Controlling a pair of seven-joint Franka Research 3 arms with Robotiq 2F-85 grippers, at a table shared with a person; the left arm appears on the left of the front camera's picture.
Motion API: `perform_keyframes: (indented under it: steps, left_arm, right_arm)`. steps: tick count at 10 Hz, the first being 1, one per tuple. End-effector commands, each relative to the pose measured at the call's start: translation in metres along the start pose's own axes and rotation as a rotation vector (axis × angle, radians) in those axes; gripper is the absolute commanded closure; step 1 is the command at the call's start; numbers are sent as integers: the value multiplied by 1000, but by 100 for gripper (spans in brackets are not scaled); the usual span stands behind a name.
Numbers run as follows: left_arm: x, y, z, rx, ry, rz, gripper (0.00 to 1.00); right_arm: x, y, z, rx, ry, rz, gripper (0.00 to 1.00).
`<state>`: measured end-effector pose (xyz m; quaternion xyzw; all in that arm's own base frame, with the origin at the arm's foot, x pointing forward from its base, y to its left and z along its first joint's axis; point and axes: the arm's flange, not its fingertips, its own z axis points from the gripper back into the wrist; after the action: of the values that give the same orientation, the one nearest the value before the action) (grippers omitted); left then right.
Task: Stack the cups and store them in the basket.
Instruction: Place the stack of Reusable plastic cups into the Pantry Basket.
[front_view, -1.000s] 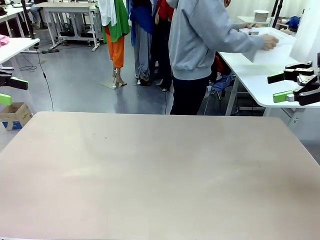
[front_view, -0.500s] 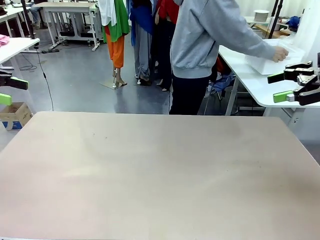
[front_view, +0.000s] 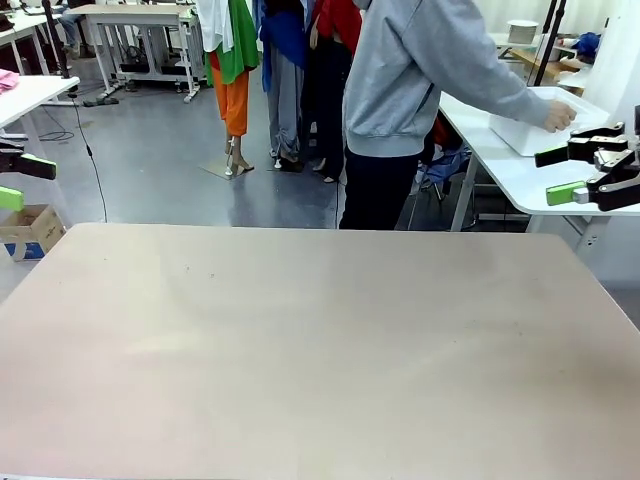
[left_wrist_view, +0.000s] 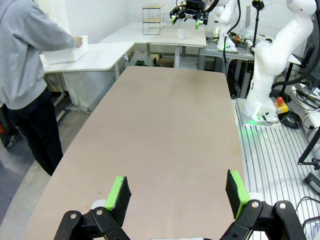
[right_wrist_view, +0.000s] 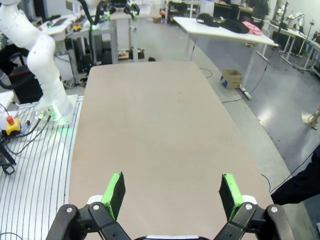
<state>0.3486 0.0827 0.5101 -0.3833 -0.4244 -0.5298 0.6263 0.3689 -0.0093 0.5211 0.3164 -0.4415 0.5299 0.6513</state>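
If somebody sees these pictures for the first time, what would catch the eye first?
Probably the person in a grey hoodie at the far side, reaching sideways to a white basket on the neighbouring white table. Next, the wide beige table in front. The open left gripper and open right gripper hang at its two ends, holding nothing.

The basket is a white rectangular plastic bin with a rolled rim, standing upright on a white side surface at the far right, well apart from the main beige surface. A person's hand rests on its near rim. From the left wrist view the same white basket appears far off on that side surface, with the person's hand at its end. What it contains cannot be told.
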Motion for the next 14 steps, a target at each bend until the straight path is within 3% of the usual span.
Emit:
perform_keyframes:
  steps: [1, 14]
  left_arm:
    - [2, 0, 0, -2, -25, -8, 0]
    - [2, 0, 0, -2, -25, -8, 0]
  right_arm:
    - [4, 0, 0, -6, -25, 2, 0]
    - [4, 0, 0, -6, -25, 2, 0]
